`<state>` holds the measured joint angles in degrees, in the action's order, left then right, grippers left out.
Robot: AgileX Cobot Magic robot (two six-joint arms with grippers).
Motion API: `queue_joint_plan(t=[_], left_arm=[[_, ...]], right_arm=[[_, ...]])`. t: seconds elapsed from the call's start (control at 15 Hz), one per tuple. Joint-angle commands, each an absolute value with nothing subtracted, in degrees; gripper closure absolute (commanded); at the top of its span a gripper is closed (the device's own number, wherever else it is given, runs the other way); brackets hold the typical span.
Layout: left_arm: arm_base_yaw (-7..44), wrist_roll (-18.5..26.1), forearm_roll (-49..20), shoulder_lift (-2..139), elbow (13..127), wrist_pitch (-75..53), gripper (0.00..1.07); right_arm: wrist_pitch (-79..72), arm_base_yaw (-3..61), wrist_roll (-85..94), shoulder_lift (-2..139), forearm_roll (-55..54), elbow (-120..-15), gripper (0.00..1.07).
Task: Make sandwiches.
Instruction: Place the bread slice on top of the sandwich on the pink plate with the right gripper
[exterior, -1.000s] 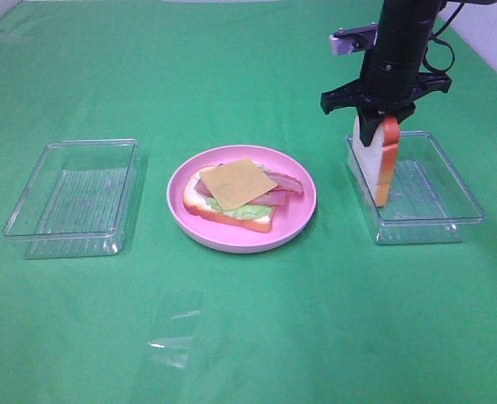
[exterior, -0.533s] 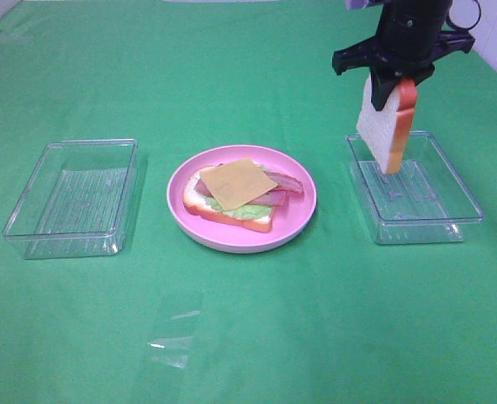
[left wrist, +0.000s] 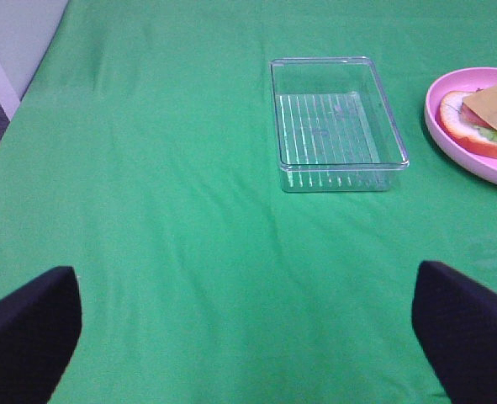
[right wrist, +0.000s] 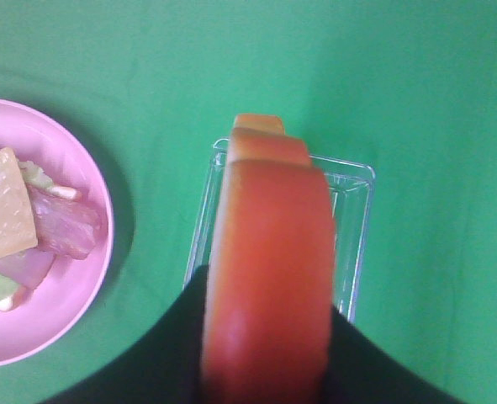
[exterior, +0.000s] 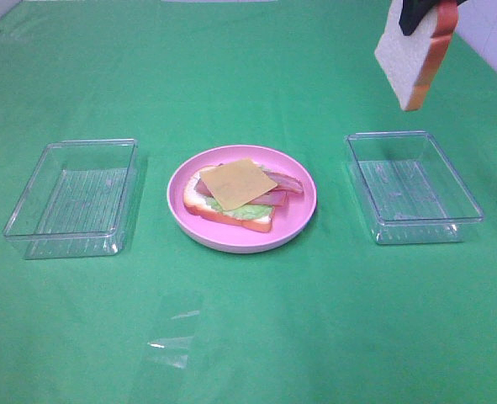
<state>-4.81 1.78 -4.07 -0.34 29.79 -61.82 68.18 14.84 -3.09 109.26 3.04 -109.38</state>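
Pinched edge-on by the right gripper (right wrist: 269, 370), the bread slice (exterior: 412, 52) dangles; a swing toward the cheese-topped stack (exterior: 238, 195) below, off to its side, could slip it or knock the cheese off.

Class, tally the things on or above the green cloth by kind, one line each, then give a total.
Clear plastic trays: 2
Pink plate: 1
Bread slices: 2
Cheese square: 1
Lettuce leaf: 1
Bacon strips, overlapping: at least 2
Total: at least 9
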Motion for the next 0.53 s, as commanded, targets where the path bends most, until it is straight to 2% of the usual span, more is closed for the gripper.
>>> queue_joint_plan(t=[0.07,0.47,0.53], left_arm=[[-5.0,1.7,-4.1,-1.1,29.7,-61.5,0.07],[-5.0,1.7,-4.1,-1.1,29.7,-61.5,0.07],[-5.0,1.7,-4.1,-1.1,29.7,-61.5,0.07]], right_arm=[[67.0,14.7,-2.6,107.9,0.0,-109.5,0.92],[65.5,14.8,3.3,112.4,-20.0,-109.4,0.92],[65.5,14.8,5.6,115.0,-26.1,-109.4,0.92]])
